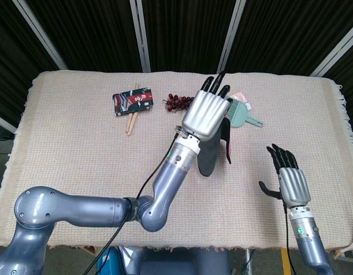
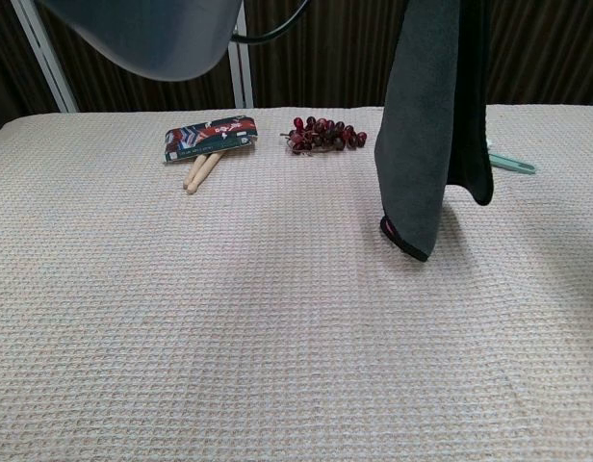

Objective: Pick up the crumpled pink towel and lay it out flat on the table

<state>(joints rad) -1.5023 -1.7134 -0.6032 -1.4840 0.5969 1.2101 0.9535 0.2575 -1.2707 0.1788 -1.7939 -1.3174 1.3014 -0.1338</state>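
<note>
The towel (image 1: 211, 154) hangs from my left hand (image 1: 205, 113), which grips its top edge above the middle of the table. Its outer face looks dark grey; a pink strip shows at its lowest corner (image 2: 391, 229). In the chest view the towel (image 2: 422, 125) drapes in two folds, its bottom just above the tablecloth. My right hand (image 1: 291, 180) hovers open over the front right of the table, fingers apart, holding nothing, well clear of the towel.
At the back of the table lie a printed packet (image 1: 132, 101), two wooden sticks (image 1: 130, 121), a bunch of dark grapes (image 1: 176, 102), a teal dustpan (image 1: 243, 114) and a small pink item (image 1: 240, 97). A woven beige cloth (image 1: 79, 149) covers the table.
</note>
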